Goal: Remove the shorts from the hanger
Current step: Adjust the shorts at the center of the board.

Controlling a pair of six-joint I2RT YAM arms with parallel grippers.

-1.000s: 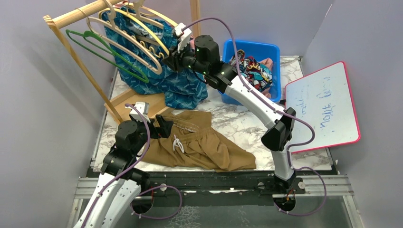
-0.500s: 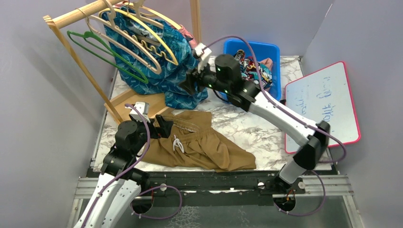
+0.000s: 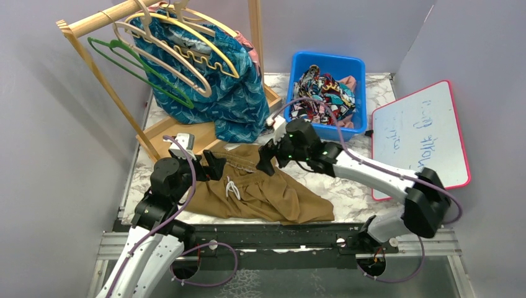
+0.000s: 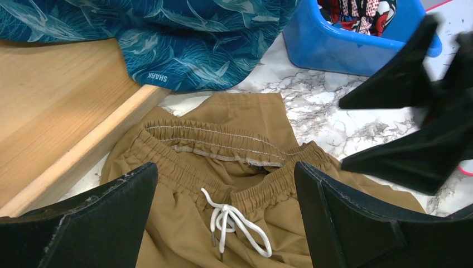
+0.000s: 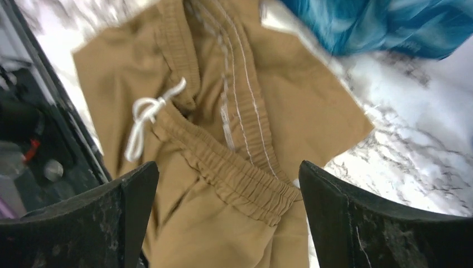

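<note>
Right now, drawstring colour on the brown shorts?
White; the drawstring shows best in the left wrist view.

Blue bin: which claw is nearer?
Right. The right claw hovers by the near-left corner of the blue bin, over the brown drawstring shorts; the left claw sits farther left, over their waistband.

From above, the drawstring shorts (image 3: pixel 257 189) lie flat on the table (image 3: pixel 350 195) at six o'clock. The rack (image 3: pixel 93 22) stands at ten o'clock — another pair of shorts (image 3: pixel 232 102) hangs on it, its hem draped onto the rack's base board (image 3: pixel 180 127). The bin (image 3: pixel 335 59) sits at one o'clock with clothes (image 3: pixel 325 93) in it; the whiteboard (image 3: pixel 422 139) is at three o'clock.
</note>
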